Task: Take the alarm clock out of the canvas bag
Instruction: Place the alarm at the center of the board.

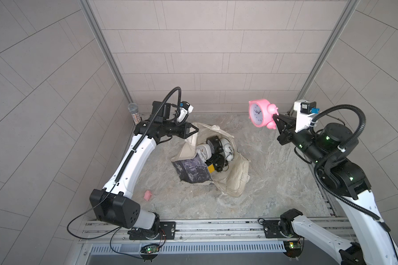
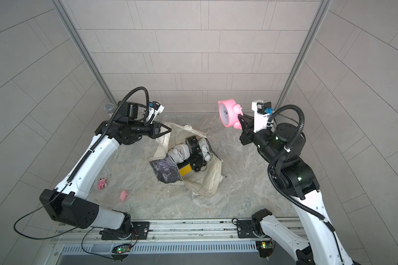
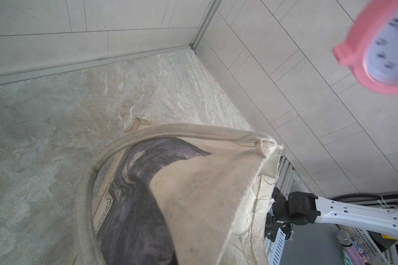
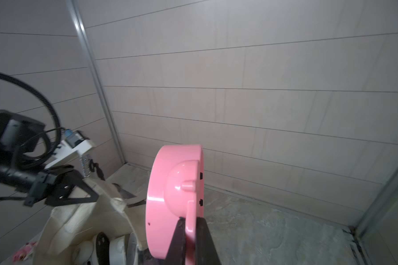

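The right gripper [image 4: 190, 222] clamped shut on a tab of the pink alarm clock [image 1: 260, 112], held aloft, dial hidden from its wrist camera. Well off, the left gripper [image 1: 194, 131] pinched the canvas bag [image 1: 236, 181] rim; the bag's contents were indistinct.

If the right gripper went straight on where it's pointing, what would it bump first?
The right gripper holds the pink alarm clock in front of it; beyond that, probably the tiled back wall, though depth is unclear.
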You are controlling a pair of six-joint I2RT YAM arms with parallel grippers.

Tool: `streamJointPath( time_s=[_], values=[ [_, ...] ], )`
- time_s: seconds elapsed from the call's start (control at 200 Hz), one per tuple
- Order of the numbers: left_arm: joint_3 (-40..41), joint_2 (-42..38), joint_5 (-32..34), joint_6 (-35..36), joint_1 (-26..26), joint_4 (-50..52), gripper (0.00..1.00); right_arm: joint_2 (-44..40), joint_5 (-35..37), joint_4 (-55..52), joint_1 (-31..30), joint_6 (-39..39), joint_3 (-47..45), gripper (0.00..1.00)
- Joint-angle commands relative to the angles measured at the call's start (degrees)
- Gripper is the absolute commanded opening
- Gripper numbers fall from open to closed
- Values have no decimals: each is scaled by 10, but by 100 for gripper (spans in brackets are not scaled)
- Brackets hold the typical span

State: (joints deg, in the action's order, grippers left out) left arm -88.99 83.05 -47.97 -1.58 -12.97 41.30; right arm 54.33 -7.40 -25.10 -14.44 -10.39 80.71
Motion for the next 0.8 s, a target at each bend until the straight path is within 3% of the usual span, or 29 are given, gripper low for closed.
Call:
streamJointPath(
  time_s=[0.0,0.12,0.45,0.796],
  values=[
    [-33,-19,-56,23,3,-49,0,52,18,7,81,-85,-22,0],
    [-29,-21,-68,19,2,-55,0,113,-66,68,166,-174,-82,0],
    [-12,-36,-85,-10,1,-90,0,279,-224,277,257,-342,-218,0],
    [-12,-37,-90,-19,1,-92,0,358,-234,363,278,-394,-275,0]
  ],
)
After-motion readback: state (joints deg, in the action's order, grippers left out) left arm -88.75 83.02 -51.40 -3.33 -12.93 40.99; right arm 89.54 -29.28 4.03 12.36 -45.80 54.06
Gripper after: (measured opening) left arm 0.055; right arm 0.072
